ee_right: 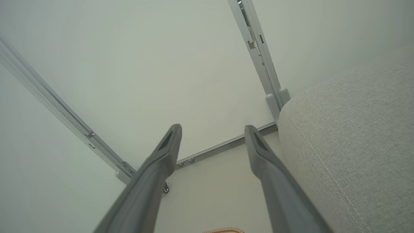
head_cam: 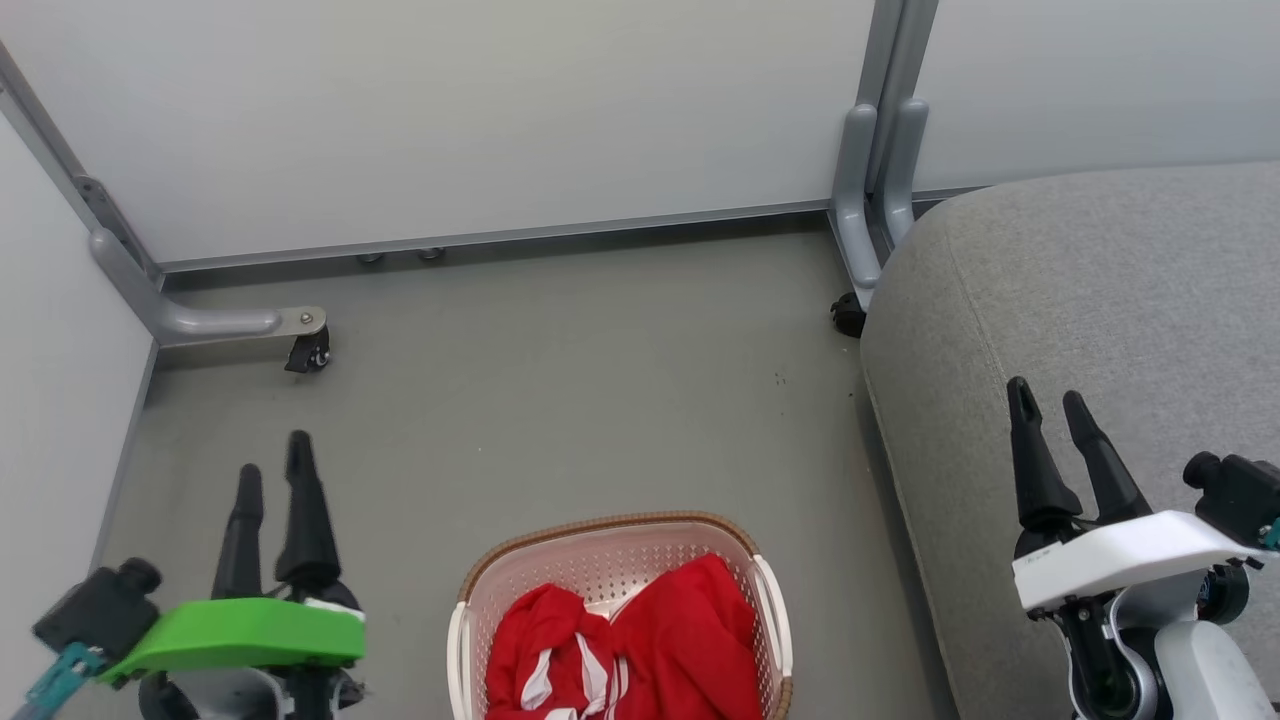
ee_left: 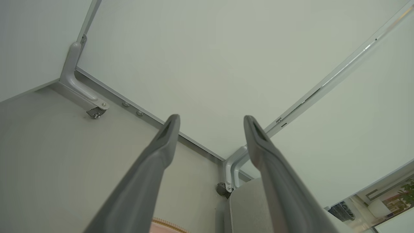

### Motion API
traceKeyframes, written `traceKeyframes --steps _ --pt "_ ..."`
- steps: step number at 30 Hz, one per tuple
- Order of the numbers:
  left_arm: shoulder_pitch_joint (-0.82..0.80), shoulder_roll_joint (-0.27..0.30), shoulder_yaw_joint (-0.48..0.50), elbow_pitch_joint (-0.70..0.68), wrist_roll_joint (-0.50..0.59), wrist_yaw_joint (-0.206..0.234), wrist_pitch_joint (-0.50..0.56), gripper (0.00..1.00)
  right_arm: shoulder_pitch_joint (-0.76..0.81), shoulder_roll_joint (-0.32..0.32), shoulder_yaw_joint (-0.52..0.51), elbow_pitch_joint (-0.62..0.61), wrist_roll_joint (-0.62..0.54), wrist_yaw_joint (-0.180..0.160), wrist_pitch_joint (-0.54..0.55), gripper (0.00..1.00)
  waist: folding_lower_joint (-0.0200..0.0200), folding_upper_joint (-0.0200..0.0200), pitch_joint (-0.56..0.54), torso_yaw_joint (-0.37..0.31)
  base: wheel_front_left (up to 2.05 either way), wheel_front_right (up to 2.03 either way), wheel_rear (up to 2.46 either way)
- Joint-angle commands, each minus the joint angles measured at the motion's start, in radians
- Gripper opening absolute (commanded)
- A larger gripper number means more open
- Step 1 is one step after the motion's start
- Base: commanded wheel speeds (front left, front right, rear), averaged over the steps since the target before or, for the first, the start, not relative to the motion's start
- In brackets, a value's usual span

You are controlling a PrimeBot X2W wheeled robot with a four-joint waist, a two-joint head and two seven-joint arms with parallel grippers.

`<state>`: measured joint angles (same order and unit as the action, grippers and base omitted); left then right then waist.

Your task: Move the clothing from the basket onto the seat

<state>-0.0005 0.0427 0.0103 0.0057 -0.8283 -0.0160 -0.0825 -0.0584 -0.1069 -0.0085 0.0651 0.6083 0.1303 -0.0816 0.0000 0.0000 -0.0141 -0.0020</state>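
Head view: soft, bright red, white-striped clothing [head_cam: 680,630] lies crumpled in the small cream perforated plastic basket [head_cam: 610,522] on the grey floor [head_cam: 550,380], just beside the large grey fabric seat [head_cam: 1100,270]. The left gripper [head_cam: 272,455] and right gripper [head_cam: 1045,392] flank it, apparently poised to reach. Left wrist view: fingers spread, nothing between them. Right wrist view: likewise parted and empty, close beside the seat's stitched edge.

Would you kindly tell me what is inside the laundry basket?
Crumpled red clothing with white stripes lies inside the basket. Its perforated far wall shows bare; the fabric covers the bottom, so anything underneath is hidden.
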Motion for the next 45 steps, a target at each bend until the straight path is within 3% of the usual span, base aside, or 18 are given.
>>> traceKeyframes --steps 1,6,16,24,28,39,45 --pt "0.002 0.006 -0.035 -0.019 0.084 0.011 -0.011 1.0 0.006 -0.003 0.009 -0.016 -0.043 0.0 -0.012 1.0 0.0 0.0 -0.001 -0.001 0.0 0.0 0.0" --pt "0.006 0.029 -0.142 -0.007 0.221 0.094 -0.026 1.0 0.017 -0.003 0.039 -0.027 -0.12 0.0 -0.028 1.0 0.0 0.0 -0.005 -0.002 0.0 0.0 0.0" --pt "-0.014 0.104 -0.322 0.037 0.327 0.25 -0.055 1.0 0.041 0.003 0.066 -0.015 -0.244 0.0 -0.056 1.0 0.0 0.0 -0.011 -0.006 0.0 0.0 0.0" --pt "-0.027 0.133 -0.395 0.069 0.39 0.308 -0.075 1.0 0.041 0.012 0.07 0.023 -0.324 0.0 -0.076 1.0 0.0 0.0 -0.015 -0.008 0.0 0.0 0.0" --pt "-0.033 0.15 -0.432 0.05 0.447 0.362 -0.088 1.0 0.039 0.013 0.079 0.016 -0.378 0.0 -0.09 1.0 0.0 0.0 -0.016 -0.009 0.0 0.0 0.0" --pt "-0.037 0.17 -0.507 0.033 0.52 0.404 -0.114 1.0 0.046 0.008 0.106 -0.011 -0.483 0.0 -0.114 1.0 0.0 0.0 -0.019 -0.011 0.0 0.0 0.0" --pt "-0.004 0.139 -0.465 0.006 0.526 0.36 -0.125 1.0 0.058 0.024 0.092 -0.021 -0.458 0.0 -0.127 1.0 0.0 0.0 -0.021 -0.011 0.0 0.0 0.0"
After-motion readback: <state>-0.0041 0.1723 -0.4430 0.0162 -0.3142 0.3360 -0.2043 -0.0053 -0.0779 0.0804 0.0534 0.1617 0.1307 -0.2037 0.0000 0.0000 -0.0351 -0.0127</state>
